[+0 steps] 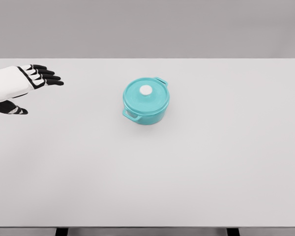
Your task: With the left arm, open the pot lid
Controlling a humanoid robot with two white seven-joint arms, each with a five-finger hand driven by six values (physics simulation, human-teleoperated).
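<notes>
Approach step w/ left robot hand (27,83) hovering far left, fingers spread, holding nothing. Pot (146,102) is sitting mid table (187,187), lid (143,93) on; next: reaching for white knob (146,90).

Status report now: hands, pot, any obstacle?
Left hand open, far left of the pot. Lid on, untouched. Right hand not visible. Path clear.

Left robot hand (27,83) spread, well apart from lidded pot (146,101).
</notes>
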